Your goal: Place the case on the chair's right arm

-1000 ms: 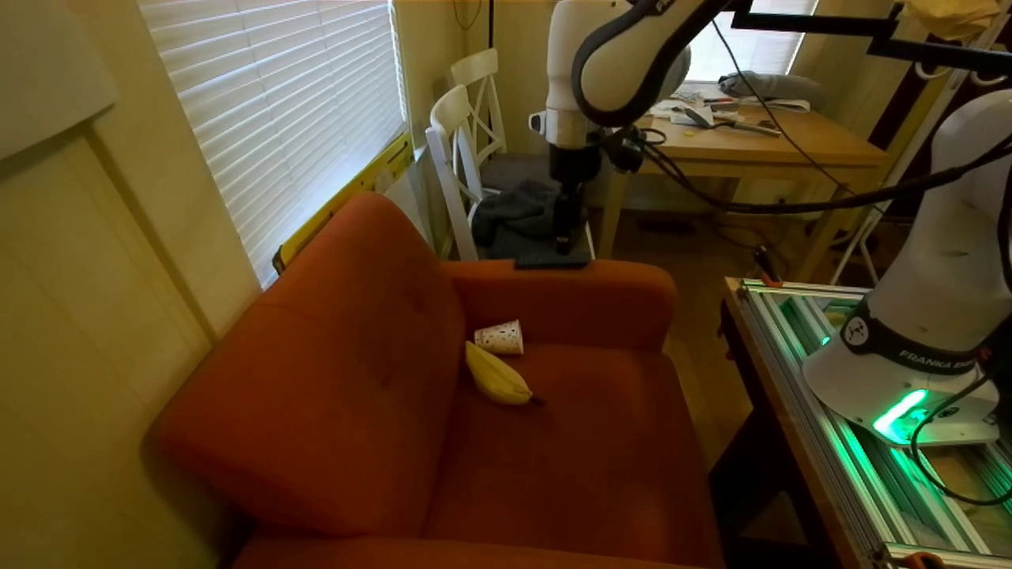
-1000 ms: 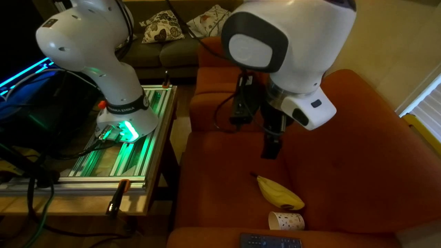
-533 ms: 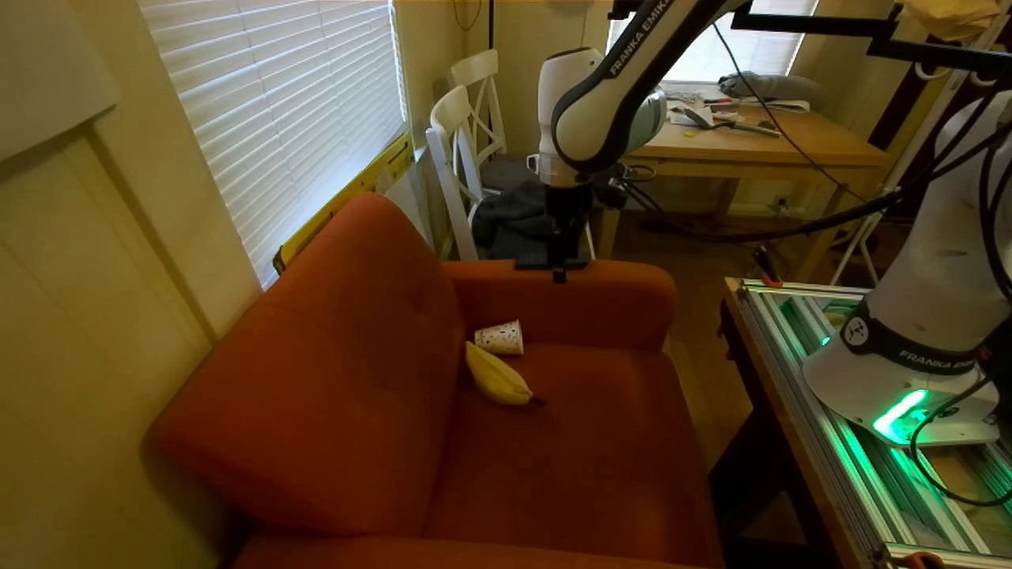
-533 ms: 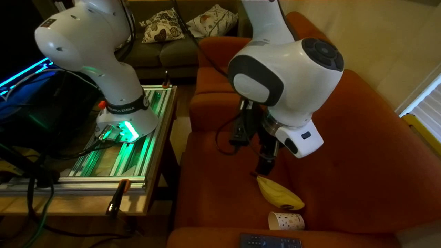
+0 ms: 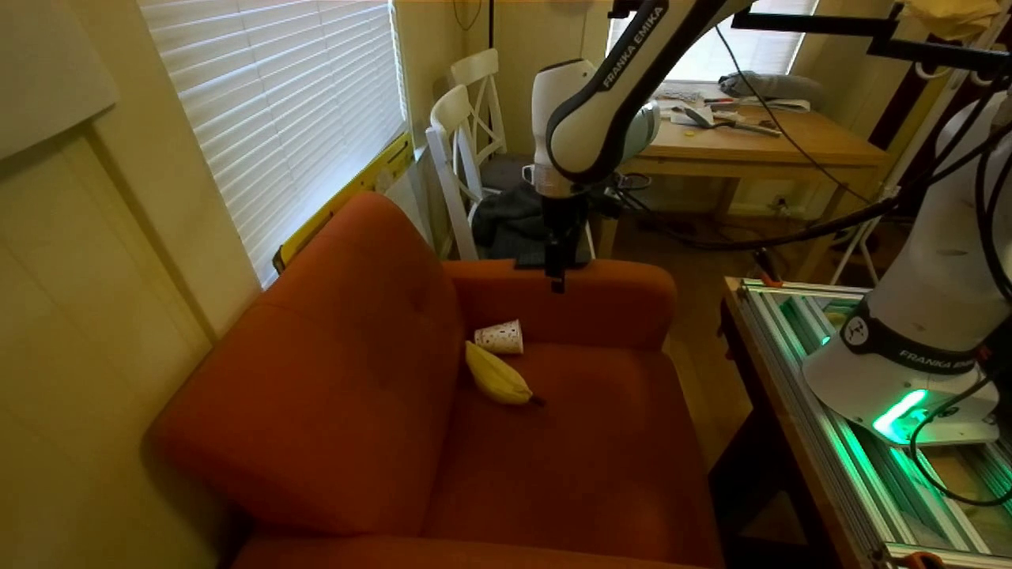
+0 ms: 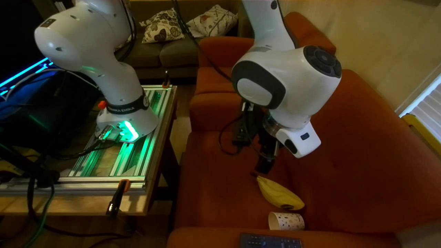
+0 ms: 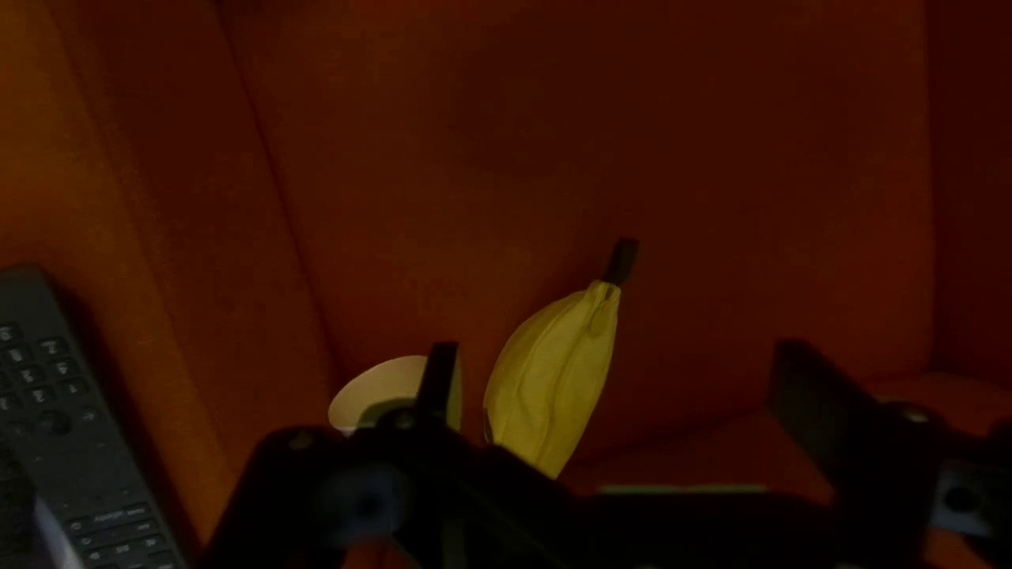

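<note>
The case (image 5: 498,378) is yellow and banana-shaped with a dark stem. It lies on the seat of the rust-orange armchair (image 5: 577,466), by the backrest, in both exterior views (image 6: 278,194). My gripper (image 7: 617,348) is open and empty above the seat. In the wrist view the case (image 7: 549,379) shows between the fingers, nearer the left finger, its lower end hidden behind the gripper. In an exterior view the gripper (image 6: 265,167) hangs near the case's stem. The chair has two padded arms, one bearing a remote (image 5: 561,308), one opposite (image 6: 210,110); I cannot tell which is the right one.
A spotted white paper cup (image 5: 500,337) lies on its side next to the case, against the arm. A dark remote (image 6: 270,241) lies on top of that arm. The backrest (image 5: 340,379) rises beside the case. The robot's table (image 5: 779,403) stands before the chair.
My gripper has come down toward the seat, mostly in the first half second and only slightly since. The case, cup and remote have not moved.
</note>
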Available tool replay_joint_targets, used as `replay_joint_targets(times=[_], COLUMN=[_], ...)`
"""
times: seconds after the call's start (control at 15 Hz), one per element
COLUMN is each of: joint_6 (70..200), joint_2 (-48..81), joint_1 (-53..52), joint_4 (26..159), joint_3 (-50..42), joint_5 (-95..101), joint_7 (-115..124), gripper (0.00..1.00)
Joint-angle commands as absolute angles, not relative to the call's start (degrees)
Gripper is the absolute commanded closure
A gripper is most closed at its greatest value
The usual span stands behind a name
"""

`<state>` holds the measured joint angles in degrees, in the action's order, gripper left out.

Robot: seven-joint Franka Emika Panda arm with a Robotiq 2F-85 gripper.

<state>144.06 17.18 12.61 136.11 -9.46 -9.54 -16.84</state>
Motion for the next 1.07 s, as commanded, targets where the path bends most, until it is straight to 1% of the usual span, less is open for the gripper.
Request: replay_joint_targets(times=[0.0,0.27,0.6,0.67,0.8,0.87,1.0], joint_6=[148.3,156.0,164.4,167.1,170.0,171.4,172.2], joint_2=[25.8,33.2,41.3,43.0,45.7,47.1,49.7], joint_1=[14.4,16.6,21.9,21.4,23.7,23.4,24.4], joint_4=[131.9,128.5,123.7,123.0,121.4,120.7,119.1], joint_3=[-5.1,-1.1,4.7,3.9,5.9,5.4,5.9], joint_5=[-13.8,-15.3,-15.3,-14.1,-13.6,-12.7,-11.5], joint_7=[-17.9,-17.6,-17.2,-15.8,-16.0,-15.3,-15.2], gripper=[0.00,0.00,0.00,0.00,0.00,0.00,0.00])
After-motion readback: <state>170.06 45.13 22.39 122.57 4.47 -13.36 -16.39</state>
